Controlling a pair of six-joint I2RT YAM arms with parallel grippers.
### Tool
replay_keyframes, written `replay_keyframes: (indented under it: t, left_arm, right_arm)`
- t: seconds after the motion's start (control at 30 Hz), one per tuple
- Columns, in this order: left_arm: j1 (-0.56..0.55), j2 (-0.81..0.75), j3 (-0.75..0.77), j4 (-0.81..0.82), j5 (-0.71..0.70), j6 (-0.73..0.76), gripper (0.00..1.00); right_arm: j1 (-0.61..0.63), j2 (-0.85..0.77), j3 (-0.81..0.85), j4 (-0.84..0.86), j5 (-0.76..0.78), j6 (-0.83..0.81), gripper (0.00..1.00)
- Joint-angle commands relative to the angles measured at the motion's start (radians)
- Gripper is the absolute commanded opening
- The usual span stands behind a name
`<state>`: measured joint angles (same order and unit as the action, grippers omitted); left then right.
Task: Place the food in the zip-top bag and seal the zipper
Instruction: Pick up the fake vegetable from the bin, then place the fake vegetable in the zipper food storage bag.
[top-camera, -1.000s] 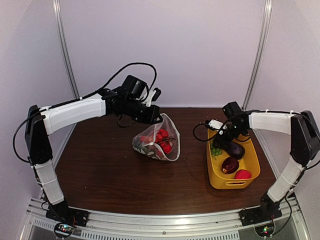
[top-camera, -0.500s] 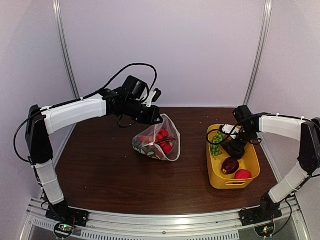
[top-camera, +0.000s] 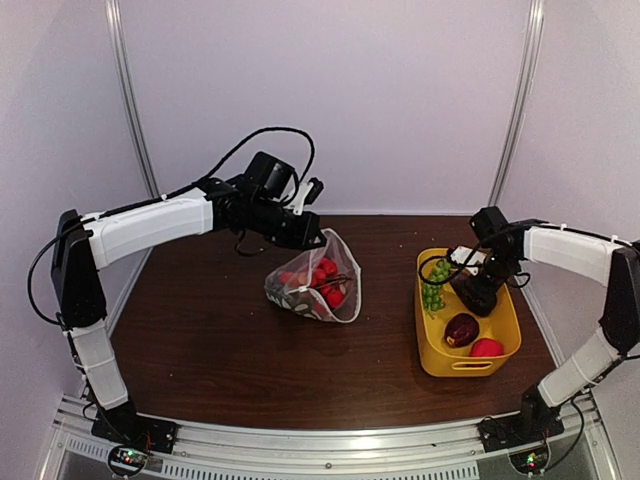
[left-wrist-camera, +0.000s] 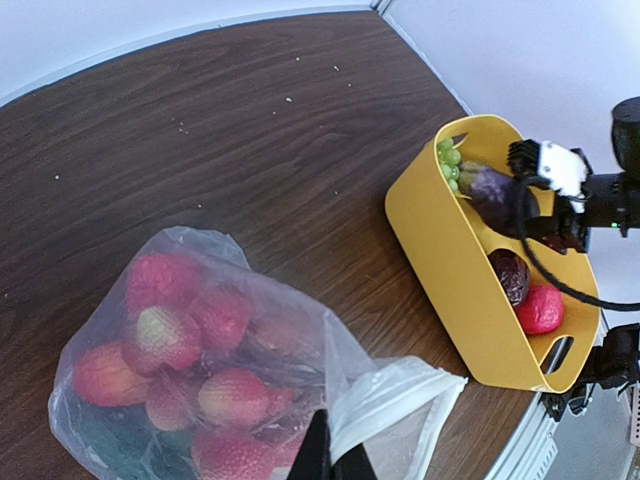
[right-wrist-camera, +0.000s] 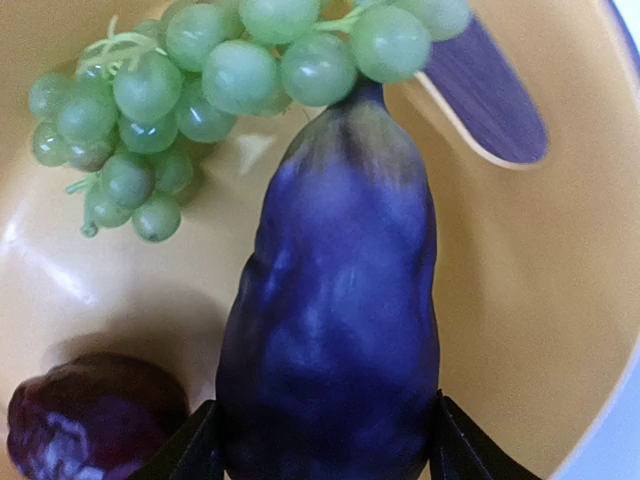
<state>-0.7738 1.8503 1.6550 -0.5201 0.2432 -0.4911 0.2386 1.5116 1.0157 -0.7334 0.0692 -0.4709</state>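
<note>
- Zip-top bag (top-camera: 318, 290) sits on the table (top-camera: 200, 330), its mouth pinched by the clenched left gripper (top-camera: 312, 233); the wrist view shows the fingertips at its bottom edge.
- It holds red strawberries (left-wrist-camera: 160, 335); the yellow tub (top-camera: 440, 355) holds grapes (right-wrist-camera: 200, 70), an eggplant (right-wrist-camera: 330, 320) and a maroon piece (top-camera: 461, 329).
- Only the right wrist view shows the right gripper (top-camera: 477, 297) clasping the eggplant.

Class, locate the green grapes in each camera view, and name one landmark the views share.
Top external: green grapes right of centre, in the far-left corner of the yellow tub.
Left wrist: grapes upper right, at the tub's top end.
Right wrist: grapes top left, above the eggplant.
Shared landmark: the yellow tub.
</note>
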Motion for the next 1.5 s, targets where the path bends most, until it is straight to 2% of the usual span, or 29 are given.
replay_keyframes:
  t: [0.0, 0.07, 0.13, 0.27, 0.47, 0.6, 0.73, 0.9, 1.07, 1.47]
  left_arm:
    - [0.005, -0.011, -0.001, 0.027, 0.004, 0.002, 0.00]
    - [0.005, -0.006, 0.004, 0.028, 0.004, 0.000, 0.00]
    - [0.005, -0.002, 0.011, 0.028, 0.004, -0.003, 0.00]
    - [0.005, 0.000, 0.054, 0.028, 0.062, -0.040, 0.00]
    - [0.002, -0.019, 0.117, 0.019, 0.118, -0.112, 0.00]
    - [-0.002, -0.039, 0.127, 0.017, 0.147, -0.148, 0.00]
    - [-0.008, -0.046, 0.133, -0.008, 0.163, -0.163, 0.00]
    - [-0.025, -0.055, 0.128, -0.011, 0.189, -0.171, 0.00]
    - [-0.025, -0.051, 0.133, -0.012, 0.202, -0.165, 0.00]
    - [-0.023, -0.023, 0.178, -0.094, 0.212, -0.104, 0.00]
  right_arm:
    - [-0.009, -0.182, 0.098, -0.175, -0.014, 0.013, 0.42]
    - [-0.008, -0.243, 0.137, -0.212, -0.109, -0.006, 0.41]
    - [-0.006, -0.297, 0.173, -0.232, -0.288, -0.037, 0.40]
    - [0.023, -0.357, 0.215, -0.153, -0.632, -0.034, 0.35]
    - [0.221, -0.289, 0.289, 0.044, -0.854, 0.080, 0.35]
    - [0.402, -0.223, 0.353, 0.126, -0.896, 0.106, 0.35]
    - [0.473, -0.163, 0.395, 0.160, -0.915, 0.116, 0.35]
    - [0.494, -0.127, 0.310, 0.289, -0.838, 0.098, 0.31]
    - [0.504, -0.087, 0.192, 0.480, -0.824, 0.098, 0.33]
    - [0.514, -0.050, 0.065, 0.663, -0.617, -0.025, 0.40]
